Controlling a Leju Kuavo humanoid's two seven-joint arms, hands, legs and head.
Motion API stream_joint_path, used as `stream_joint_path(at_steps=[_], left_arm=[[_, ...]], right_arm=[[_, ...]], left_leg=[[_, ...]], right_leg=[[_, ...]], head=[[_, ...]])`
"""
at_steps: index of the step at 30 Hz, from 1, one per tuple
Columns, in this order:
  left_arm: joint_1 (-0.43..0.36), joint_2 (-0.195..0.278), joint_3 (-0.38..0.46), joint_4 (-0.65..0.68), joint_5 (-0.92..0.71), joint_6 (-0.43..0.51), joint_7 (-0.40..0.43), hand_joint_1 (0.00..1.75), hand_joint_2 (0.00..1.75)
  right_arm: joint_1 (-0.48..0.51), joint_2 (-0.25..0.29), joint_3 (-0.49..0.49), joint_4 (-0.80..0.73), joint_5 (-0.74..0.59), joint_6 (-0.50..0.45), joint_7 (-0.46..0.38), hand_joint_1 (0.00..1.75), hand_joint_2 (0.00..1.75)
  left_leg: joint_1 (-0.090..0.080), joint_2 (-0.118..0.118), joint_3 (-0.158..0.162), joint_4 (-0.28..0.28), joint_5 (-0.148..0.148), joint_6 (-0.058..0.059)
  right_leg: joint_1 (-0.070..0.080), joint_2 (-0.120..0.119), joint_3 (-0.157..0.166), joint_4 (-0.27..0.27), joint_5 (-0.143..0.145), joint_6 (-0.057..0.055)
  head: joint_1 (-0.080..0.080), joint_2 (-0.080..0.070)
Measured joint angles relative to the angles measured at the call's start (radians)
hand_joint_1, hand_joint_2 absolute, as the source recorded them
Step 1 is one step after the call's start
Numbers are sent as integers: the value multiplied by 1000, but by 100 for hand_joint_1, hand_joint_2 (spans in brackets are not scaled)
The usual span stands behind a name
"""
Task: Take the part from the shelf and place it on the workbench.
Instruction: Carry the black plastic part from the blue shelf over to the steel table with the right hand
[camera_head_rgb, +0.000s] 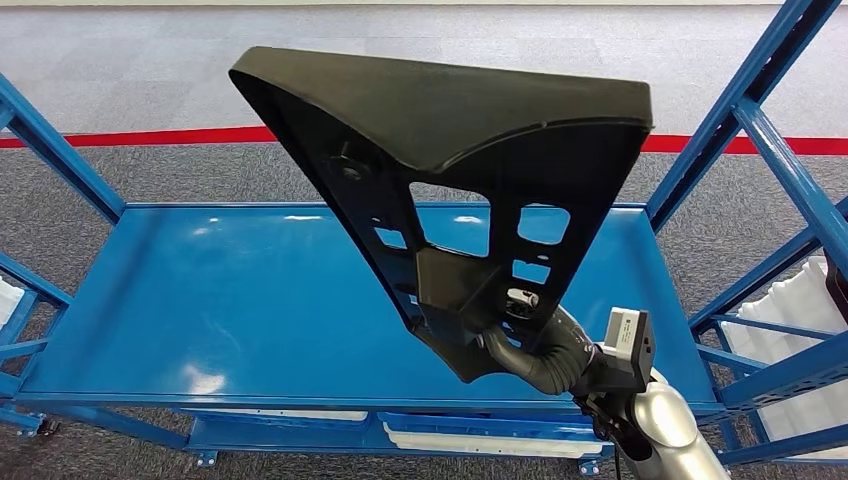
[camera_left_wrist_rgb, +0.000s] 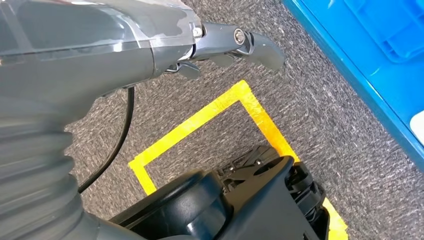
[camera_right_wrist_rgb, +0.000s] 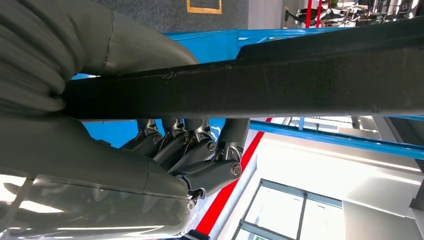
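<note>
Head view — part (camera_head_rgb: 470, 150) hiding right robot hand (camera_head_rgb: 530, 350)

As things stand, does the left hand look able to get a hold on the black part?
Probably not without first lifting. The left hand hangs low over the carpet and yellow floor tape, holding nothing, while the black part is raised above the blue shelf in the right hand.

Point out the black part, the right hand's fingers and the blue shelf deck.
black part (camera_head_rgb: 470, 110): head view, on its broad upper panel.
right hand's fingers (camera_right_wrist_rgb: 200, 150): right wrist view, on a dark finger curled under the part.
blue shelf deck (camera_head_rgb: 230, 300): head view, on its bare surface.
</note>
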Motion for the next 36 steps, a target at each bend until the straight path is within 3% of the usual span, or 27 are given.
stream_joint_path(at_steps=[24, 30, 32, 34, 36], left_arm=[[-3, 0, 28, 0, 31, -4, -37, 0, 175], [-5, -1, 36, 0, 32, -5, -36, 0, 175], [-8, -2, 40, 0, 31, -5, -36, 0, 175], [-9, -2, 42, 0, 30, -5, -35, 0, 175], [-9, -2, 43, 0, 27, -5, -34, 0, 175]], right_arm=[[31, 0, -4, -45, 68, -41, -41, 175, 175], [39, 0, -18, -56, 77, -48, -57, 175, 175], [42, 0, -28, -60, 79, -50, -63, 175, 175], [48, 0, -36, -61, 79, -53, -66, 175, 175], [59, 0, -42, -61, 80, -54, -66, 175, 175]], left_leg=[[0, 0, 0, 0, 0, 0], [-2, 2, 4, -9, 6, 17], [8, 5, 14, -29, 16, 24], [15, 8, 16, -34, 19, 26], [22, 8, 16, -32, 17, 23]], right_leg=[[0, 0, 0, 0, 0, 0], [0, 0, 1, -6, 2, 11], [4, 0, -21, 41, -29, 15], [0, 0, -79, 159, -85, 20], [-9, 0, -130, 249, -105, 29]], head=[[0, 0], [-6, 0], [-4, 0], [4, 0], [10, 0]])
